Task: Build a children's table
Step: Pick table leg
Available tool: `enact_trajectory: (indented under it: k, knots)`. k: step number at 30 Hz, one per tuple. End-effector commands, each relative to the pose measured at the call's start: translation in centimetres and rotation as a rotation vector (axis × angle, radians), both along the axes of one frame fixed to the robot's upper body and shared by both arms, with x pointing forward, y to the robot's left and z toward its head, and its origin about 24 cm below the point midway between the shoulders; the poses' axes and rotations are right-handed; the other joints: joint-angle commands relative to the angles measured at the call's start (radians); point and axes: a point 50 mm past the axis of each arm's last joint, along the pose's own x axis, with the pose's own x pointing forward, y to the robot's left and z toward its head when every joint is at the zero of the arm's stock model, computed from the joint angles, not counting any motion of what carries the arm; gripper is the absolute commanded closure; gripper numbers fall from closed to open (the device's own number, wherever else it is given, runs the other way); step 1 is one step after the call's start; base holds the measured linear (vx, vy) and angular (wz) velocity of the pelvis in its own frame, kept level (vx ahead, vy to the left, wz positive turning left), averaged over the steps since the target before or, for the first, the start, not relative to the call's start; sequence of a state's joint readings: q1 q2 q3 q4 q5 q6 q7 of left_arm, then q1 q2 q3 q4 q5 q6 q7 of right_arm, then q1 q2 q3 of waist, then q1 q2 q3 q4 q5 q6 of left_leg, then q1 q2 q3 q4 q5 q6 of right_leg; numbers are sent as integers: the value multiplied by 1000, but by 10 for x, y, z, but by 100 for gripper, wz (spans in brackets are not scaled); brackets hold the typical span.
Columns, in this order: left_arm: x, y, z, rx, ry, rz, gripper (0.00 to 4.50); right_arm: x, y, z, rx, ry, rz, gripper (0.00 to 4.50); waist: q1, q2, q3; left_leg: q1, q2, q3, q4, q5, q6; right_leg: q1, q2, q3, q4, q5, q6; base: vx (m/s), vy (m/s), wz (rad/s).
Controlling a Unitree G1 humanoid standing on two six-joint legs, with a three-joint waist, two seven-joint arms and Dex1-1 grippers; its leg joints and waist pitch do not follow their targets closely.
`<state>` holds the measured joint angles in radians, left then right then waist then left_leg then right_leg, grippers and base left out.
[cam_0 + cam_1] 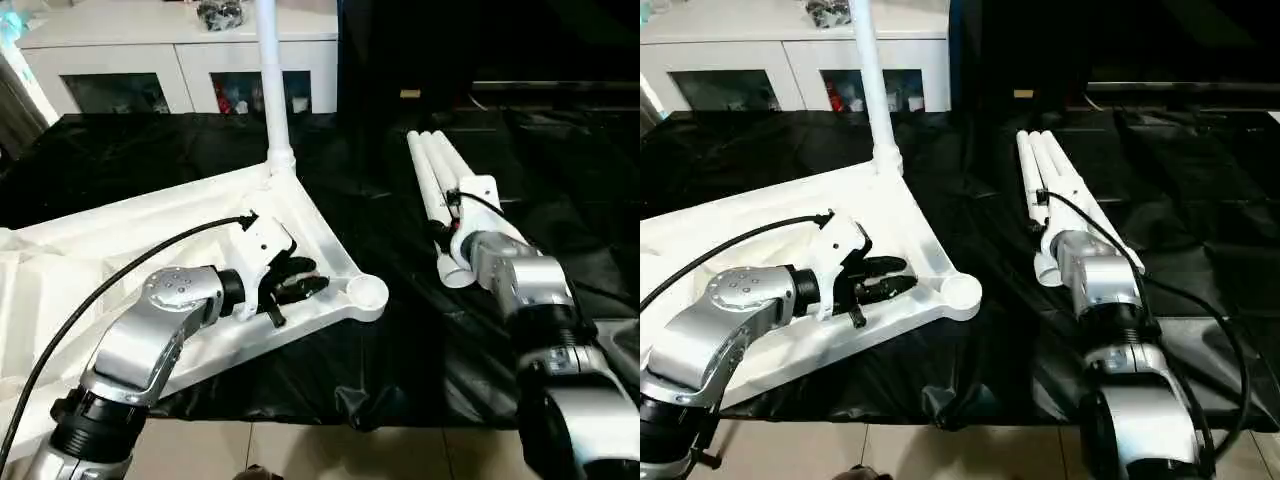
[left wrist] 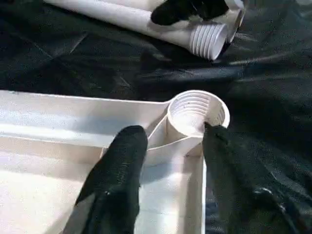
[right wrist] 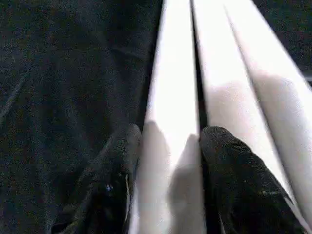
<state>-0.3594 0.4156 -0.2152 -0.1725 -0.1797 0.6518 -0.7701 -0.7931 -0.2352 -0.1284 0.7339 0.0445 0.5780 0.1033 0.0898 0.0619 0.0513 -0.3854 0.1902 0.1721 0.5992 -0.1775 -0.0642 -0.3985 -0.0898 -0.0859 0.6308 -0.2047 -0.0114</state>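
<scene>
The white table top (image 1: pixel 318 232) lies upside down on a black sheet. One white leg (image 1: pixel 272 80) stands upright in its far corner socket. My left gripper (image 1: pixel 300 282) hovers open over the ribbed underside, just short of the empty near corner socket (image 2: pixel 195 114), with nothing between its fingers. Three more white legs (image 1: pixel 435 165) lie side by side on the sheet to the right. My right gripper (image 3: pixel 168 131) sits over their near ends. Its fingers (image 3: pixel 122 161) are tight against both sides of the outermost leg (image 3: pixel 170 97), which still rests level with the others.
A white cabinet with glass doors (image 1: pixel 180 60) stands behind the sheet at the back left. The black sheet (image 1: pixel 400 330) covers the work table between table top and legs, and pale tile (image 1: pixel 330 450) shows at its near edge.
</scene>
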Motion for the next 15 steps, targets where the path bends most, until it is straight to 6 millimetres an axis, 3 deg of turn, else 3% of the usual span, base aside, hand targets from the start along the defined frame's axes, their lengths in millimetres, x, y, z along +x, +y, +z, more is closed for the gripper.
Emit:
enact_trajectory:
  k: [1,7,13,15]
  knots:
    - [-1,0,3,18,-25,0,228,3,-1,0,11,26,-11,200,2,-2,-73,15,23,-8,-60,-143,-10,57,-48,45,-66,-74,-215,0,0,0]
    - [-1,1,3,32,-28,-2,228,2,2,-8,23,173,17,200,1,-1,-76,13,22,-8,-57,-120,1,58,-47,43,-60,-33,-233,0,0,0]
    - [-1,2,6,30,-24,-14,228,5,1,-8,29,230,23,200,3,1,-73,14,24,-8,-58,-157,-10,56,-50,43,-63,-65,-239,0,0,0]
    - [-1,1,6,33,-22,-23,210,5,-1,-8,16,239,25,235,2,0,-74,15,24,-7,-58,-160,-11,56,-49,43,-62,-67,-241,0,0,0]
